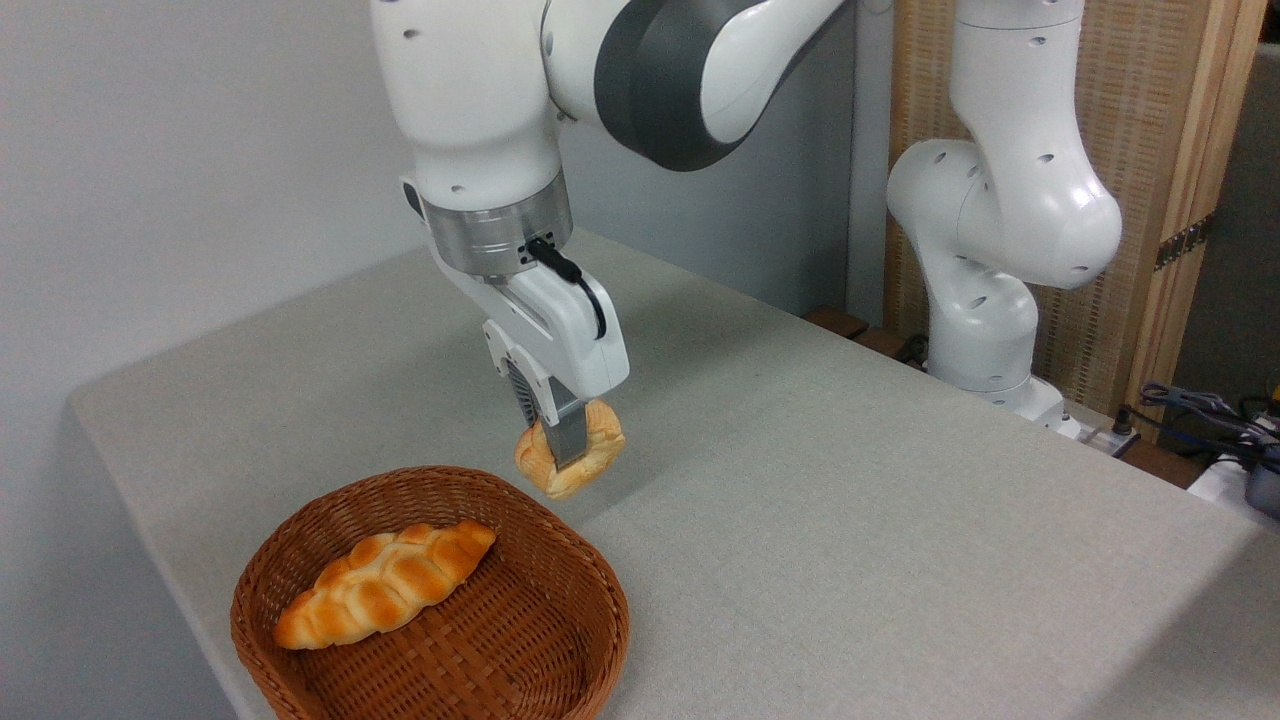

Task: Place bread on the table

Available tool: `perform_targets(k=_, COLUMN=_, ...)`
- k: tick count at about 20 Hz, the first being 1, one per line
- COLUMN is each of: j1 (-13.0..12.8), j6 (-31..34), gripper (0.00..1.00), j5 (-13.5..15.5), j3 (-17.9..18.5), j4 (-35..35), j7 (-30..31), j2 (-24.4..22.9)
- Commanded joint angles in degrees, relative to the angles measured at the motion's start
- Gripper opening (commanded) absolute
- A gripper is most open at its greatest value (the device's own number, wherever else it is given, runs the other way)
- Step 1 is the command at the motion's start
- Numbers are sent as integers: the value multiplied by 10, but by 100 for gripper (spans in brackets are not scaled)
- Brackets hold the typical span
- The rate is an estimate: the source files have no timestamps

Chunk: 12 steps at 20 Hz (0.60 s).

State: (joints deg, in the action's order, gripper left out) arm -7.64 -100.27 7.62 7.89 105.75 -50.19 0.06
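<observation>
Pale grey wall is running behind; a slatted wooden screen (1150, 150) is standing at the back right. The table (850, 500), covered in light grey-beige cloth, is filling most of the view, its far corner lying at the left.

The white arm is reaching down from the top centre, its base (1000, 300) sitting at the table's far right edge. The gripper (568, 445) is pointing downward, its jaws narrowed and clamping the bread (600, 440), a small round golden bun. One dark finger (566, 438) is showing across the front of the bun; the other is hiding behind it. The bun is hanging tilted, clear of the cloth, just above and beyond the far rim of the basket.

The wicker basket (520, 640), brown and oval, is sitting at the near left of the table. A braided oblong loaf (385, 585) is lying inside it, slanting from lower left to upper right.

Cables (1200, 405) are trailing at the far right edge, off the table.
</observation>
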Motion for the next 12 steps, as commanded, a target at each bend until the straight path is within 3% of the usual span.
perform_targets(k=1, j1=-33, j6=7, gripper=73, j5=6, j3=3, j4=24, j7=24, j2=-4)
perform_targets(k=2, j1=-36, j6=7, gripper=89, j5=6, j3=3, j4=24, j7=27, j2=1)
perform_targets(k=4, j1=-43, j6=6, gripper=96, j5=6, j3=3, j4=24, j7=27, j2=9)
perform_targets(k=12, j1=-47, j6=-1, gripper=100, j5=1, j3=-5, j4=23, j7=27, j2=20)
